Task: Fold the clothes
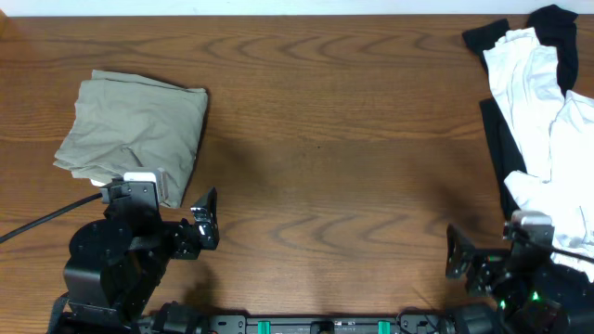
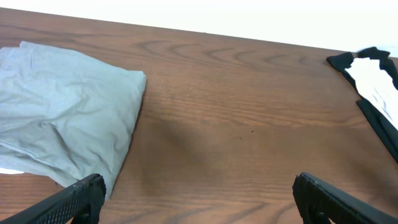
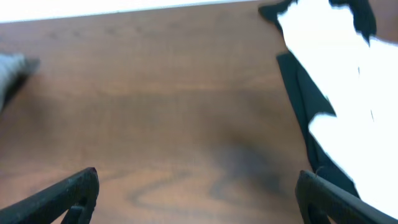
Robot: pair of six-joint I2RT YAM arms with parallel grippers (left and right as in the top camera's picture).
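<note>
Hovering both pincers high near the front edge of the tabletop (image 1: 316, 139), I am holding nothing. My left pincer (image 2: 199, 202) is standing wide apart and empty, and my right pincer (image 3: 196, 196) is gaping the same way over bare wood. The khaki garment (image 1: 135, 125) is lying at the far left as a compact, roughly squared bundle, with its near corner just beside my left pincer. I am judging that piece to be folded, so the task is sitting between garments. The white and black clothes (image 1: 548, 102) are lying heaped and wrinkled along the right edge, close to my right pincer. The next move is probably calling for my right pincer to reach into that heap, pinch a single layer rather than two tangled together, and drag it onto the middle of the tabletop for spreading flat.
</note>
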